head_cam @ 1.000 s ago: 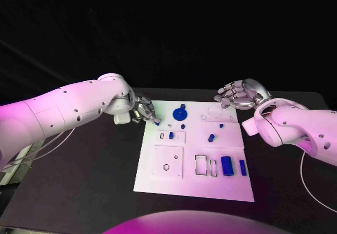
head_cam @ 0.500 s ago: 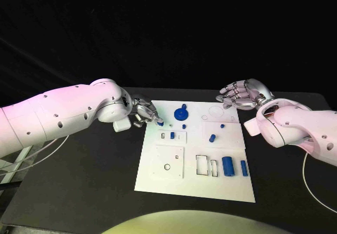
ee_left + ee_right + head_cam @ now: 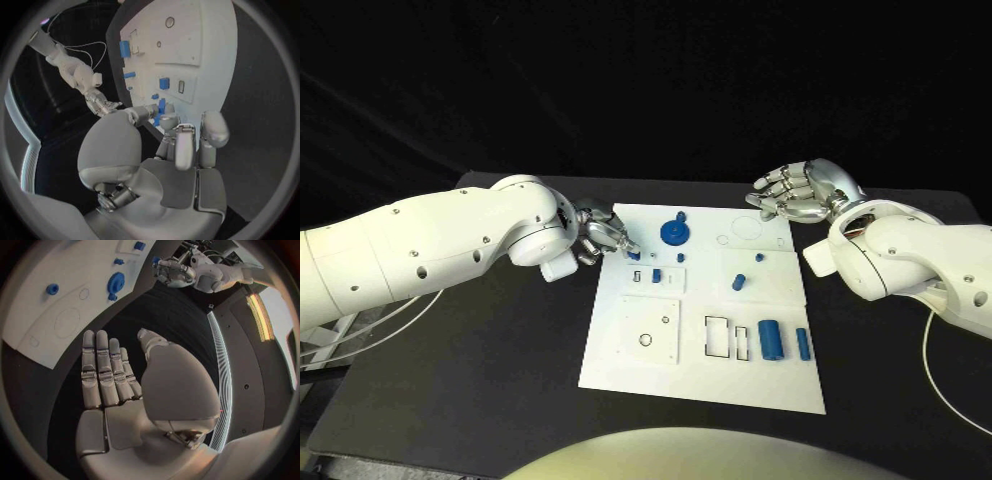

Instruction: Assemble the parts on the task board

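Observation:
The white task board [image 3: 625,360] lies mid-table, also seen in the wrist views [image 3: 212,45] [image 3: 31,325]. My left hand [image 3: 600,238] hovers at its far left corner and pinches a small blue part [image 3: 635,255] [image 3: 159,108] between thumb and a finger, just above the board. My right hand [image 3: 798,195] [image 3: 109,375] hangs over the far right corner, fingers apart, holding nothing. On the board sit a blue round gear [image 3: 672,234] [image 3: 115,282], small blue pegs [image 3: 656,274] [image 3: 736,283] and two blue blocks [image 3: 770,338] near the right edge.
Empty cut-outs [image 3: 714,337] lie beside the blue blocks, and a square plate with a hole [image 3: 646,330] sits at the near left. The black table [image 3: 488,350] surrounds the board. A thin cable [image 3: 935,360] trails by my right arm.
My left hand has crept a little further over the board's far left corner, carrying the small blue part with it. My right hand has hardly moved.

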{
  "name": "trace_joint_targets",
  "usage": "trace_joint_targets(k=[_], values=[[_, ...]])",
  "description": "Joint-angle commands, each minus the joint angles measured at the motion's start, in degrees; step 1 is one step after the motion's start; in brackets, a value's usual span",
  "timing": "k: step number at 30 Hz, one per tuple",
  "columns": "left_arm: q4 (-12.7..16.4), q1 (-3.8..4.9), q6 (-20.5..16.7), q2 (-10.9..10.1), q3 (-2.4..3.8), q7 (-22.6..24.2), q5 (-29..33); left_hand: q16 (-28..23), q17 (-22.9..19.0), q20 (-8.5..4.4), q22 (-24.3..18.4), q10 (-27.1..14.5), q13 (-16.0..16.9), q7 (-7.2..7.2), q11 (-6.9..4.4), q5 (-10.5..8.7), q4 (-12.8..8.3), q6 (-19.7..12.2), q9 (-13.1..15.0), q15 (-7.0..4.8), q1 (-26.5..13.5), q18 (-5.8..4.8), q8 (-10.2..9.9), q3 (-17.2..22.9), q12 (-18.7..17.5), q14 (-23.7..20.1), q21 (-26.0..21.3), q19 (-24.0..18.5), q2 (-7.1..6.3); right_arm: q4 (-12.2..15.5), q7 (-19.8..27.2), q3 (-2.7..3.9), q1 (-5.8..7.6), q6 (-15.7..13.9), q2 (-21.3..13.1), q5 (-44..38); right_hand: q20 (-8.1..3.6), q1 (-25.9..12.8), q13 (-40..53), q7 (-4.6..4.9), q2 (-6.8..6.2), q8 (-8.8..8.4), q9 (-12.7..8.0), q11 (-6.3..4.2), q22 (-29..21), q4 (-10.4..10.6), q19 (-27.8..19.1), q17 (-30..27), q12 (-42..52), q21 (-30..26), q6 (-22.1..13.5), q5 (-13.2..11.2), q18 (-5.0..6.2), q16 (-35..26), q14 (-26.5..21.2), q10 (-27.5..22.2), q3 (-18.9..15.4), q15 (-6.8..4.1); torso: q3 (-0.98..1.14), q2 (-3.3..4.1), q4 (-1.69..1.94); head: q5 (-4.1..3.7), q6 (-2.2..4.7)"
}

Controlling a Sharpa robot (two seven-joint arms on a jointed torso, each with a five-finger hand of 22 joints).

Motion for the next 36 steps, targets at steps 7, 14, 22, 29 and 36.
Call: trace_joint_targets(k=[7,14,22,29,36], values=[[1.42,-0.47,-2.63,1.17,-0.86,-2.13,-9.63,0.41,5.90,-0.37,0.86,1.45,0.99,-1.07,-0.33,4.41,-10.93,1.81,0.45,-0.78,-2.44,-0.47,0.91,10.83,0.83,3.80,0.77,0.87,-0.42,0.03,0.73,0.01,-0.02,0.48,0.07,-0.33,0.36,0.11,-0.10,1.34,0.29,0.25,-0.07,0.29,-0.09,0.02,0.05,-0.09,-0.16,-0.21,-0.50,-0.01,0.68,-0.26,-0.03,-0.08,-0.28,0.07,0.03,0.09,-0.10,0.29,-0.07],[1.83,-0.80,-1.77,1.97,-1.26,-2.23,-13.23,0.42,5.94,-0.40,0.98,1.53,1.07,-1.10,-0.36,4.75,-11.04,1.86,0.42,-0.81,-2.56,-0.49,0.96,10.85,0.88,3.81,0.84,0.95,-0.46,0.08,0.80,0.01,-0.02,0.42,0.03,-0.32,0.36,0.11,-0.10,1.34,0.29,0.25,-0.07,0.29,-0.09,0.02,0.05,-0.09,-0.16,-0.21,-0.50,-0.01,0.68,-0.26,-0.03,-0.08,-0.28,0.07,0.01,0.13,-0.08,0.16,-0.32],[1.98,-1.00,0.34,2.55,-1.42,-2.99,-15.70,0.41,5.93,-0.44,1.22,1.67,1.22,-1.14,-0.41,5.36,-11.22,1.95,0.38,-0.86,-2.66,-0.54,1.04,10.91,0.96,3.82,0.97,1.10,-0.49,0.10,0.83,0.01,-0.02,0.41,0.00,-0.32,0.36,0.11,-0.10,1.34,0.29,0.25,-0.07,0.29,-0.09,0.02,0.05,-0.09,-0.16,-0.21,-0.50,-0.01,0.68,-0.26,-0.03,-0.08,-0.28,0.07,0.01,0.12,-0.10,0.13,-0.54],[1.91,-1.23,1.22,2.71,-1.46,-3.50,-17.28,0.41,5.94,-0.47,1.43,1.75,1.36,-1.16,-0.43,5.65,-11.32,1.99,0.36,-0.88,-2.71,-0.58,1.07,10.93,1.03,3.82,1.08,1.23,-0.53,0.06,0.88,0.01,-0.03,0.40,0.04,-0.31,0.36,0.11,-0.10,1.34,0.29,0.25,-0.07,0.29,-0.09,0.02,0.05,-0.09,-0.16,-0.21,-0.50,-0.01,0.68,-0.26,-0.03,-0.08,-0.28,0.07,-0.01,0.07,-0.02,0.13,-0.67],[1.80,-1.48,2.02,2.89,-1.47,-3.84,-17.74,0.42,5.97,-0.50,1.50,1.97,1.70,-1.20,-0.46,6.20,-11.46,2.10,0.32,-0.91,-2.81,-0.60,1.14,10.95,1.22,3.83,1.14,1.29,-0.57,0.05,0.92,0.01,-0.05,0.42,0.10,-0.28,0.36,0.11,-0.10,1.34,0.29,0.25,-0.07,0.29,-0.09,0.02,0.05,-0.09,-0.16,-0.21,-0.50,-0.01,0.68,-0.26,-0.03,-0.08,-0.28,0.07,0.01,0.11,-0.08,0.27,-0.73]])
